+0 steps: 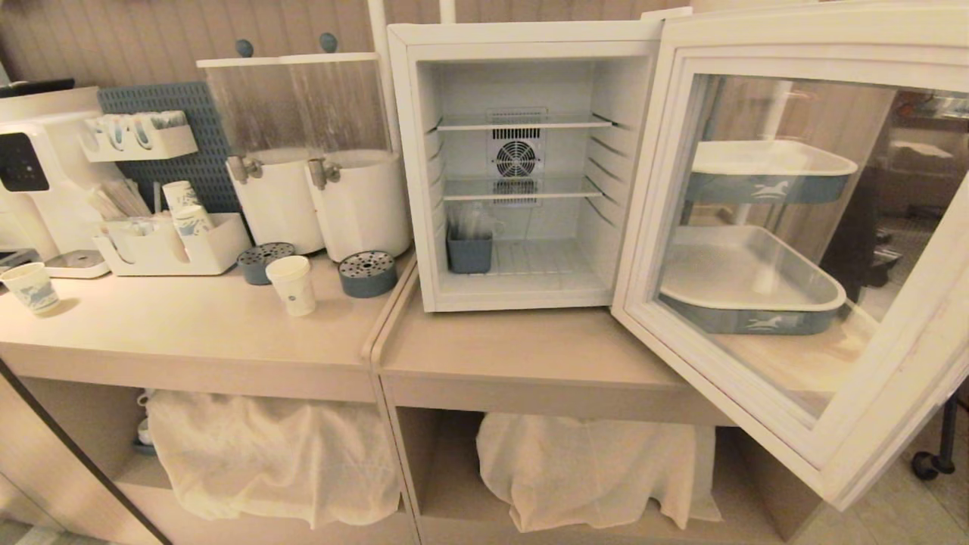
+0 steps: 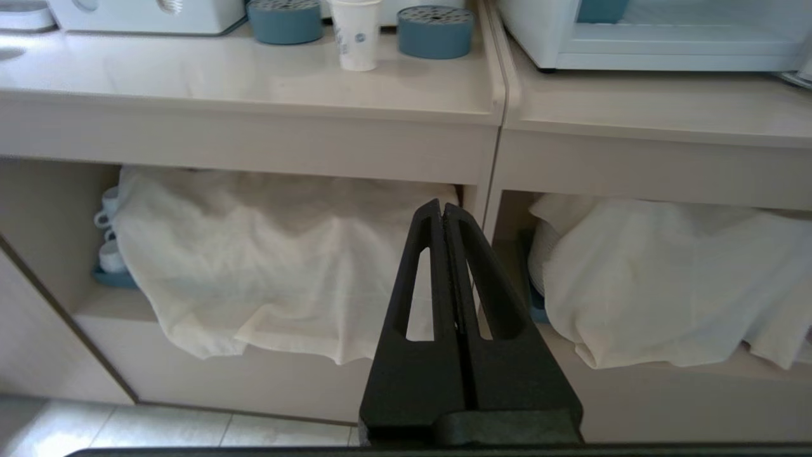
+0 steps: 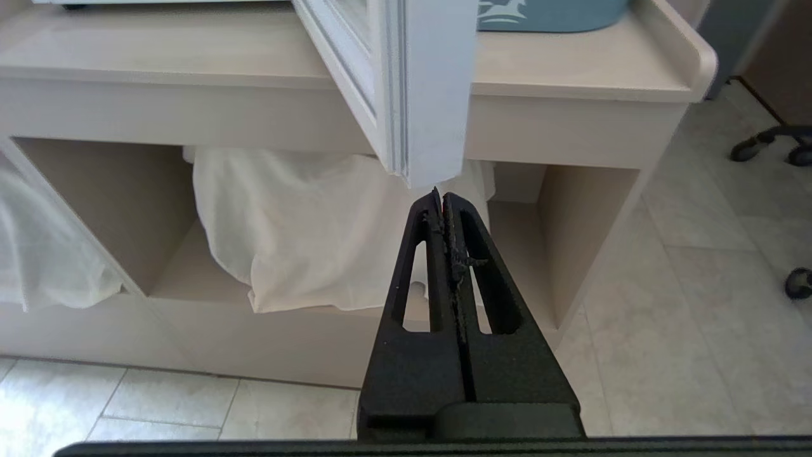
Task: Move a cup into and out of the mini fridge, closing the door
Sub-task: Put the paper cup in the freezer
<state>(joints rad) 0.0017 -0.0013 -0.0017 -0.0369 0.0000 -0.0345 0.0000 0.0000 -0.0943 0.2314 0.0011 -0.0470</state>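
Left end effector [image 2: 442,212] hung low in front of the worktop [image 2: 254,82], jaws pressed shut on nothing, and the cup [image 2: 356,35] stood up above and beyond it, between two blue drip trays. Further right the mini fridge [image 1: 522,45] gaped, its door [image 1: 795,68] swung wide, and the right end effector [image 3: 442,198], also shut and empty, sat just under that door's lower corner. The risk, as I judged it: lifting the right arm could clip the overhanging door, and a hasty left reach might topple the light cup.
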